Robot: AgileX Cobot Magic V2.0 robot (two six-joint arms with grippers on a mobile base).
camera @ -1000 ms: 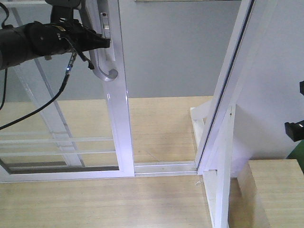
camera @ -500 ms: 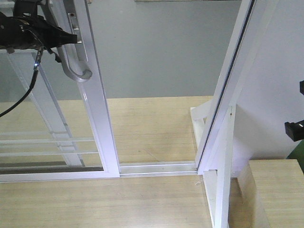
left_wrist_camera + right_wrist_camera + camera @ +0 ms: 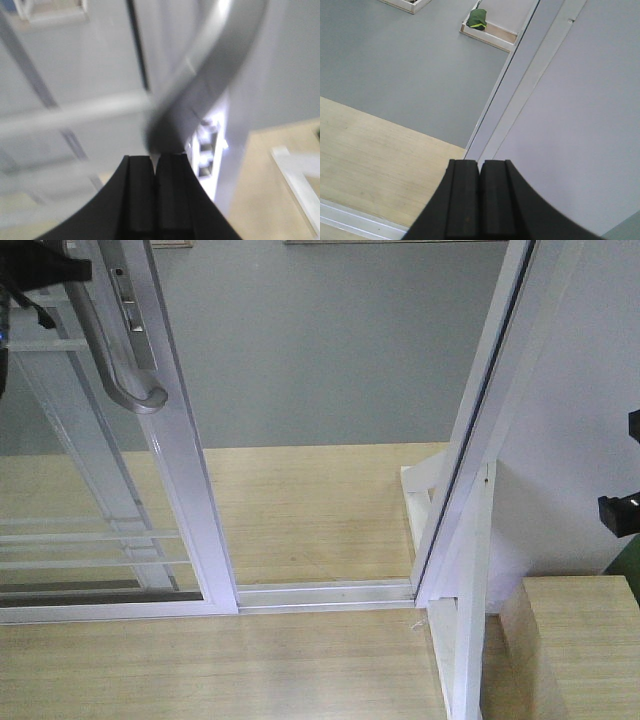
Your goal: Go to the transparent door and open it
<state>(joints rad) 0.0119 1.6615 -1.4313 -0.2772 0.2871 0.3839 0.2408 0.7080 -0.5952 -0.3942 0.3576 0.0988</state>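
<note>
Both jaws pressed closed, left jaws (image 3: 156, 162) touching grey handle (image 3: 112, 360), transparent door (image 3: 170, 455), no writing legible

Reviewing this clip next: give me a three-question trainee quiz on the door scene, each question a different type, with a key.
1. True or false: the transparent door is slid fully shut against the white jamb.
2. Multiple choice: in the wrist view, the right tool is A) pads together, holding nothing; B) clamped on the handle; C) wide open.
3. Fill in: the curved grey handle ends just above the left tool in the ____ wrist view.

Key: 1 false; 2 A; 3 left.
</note>
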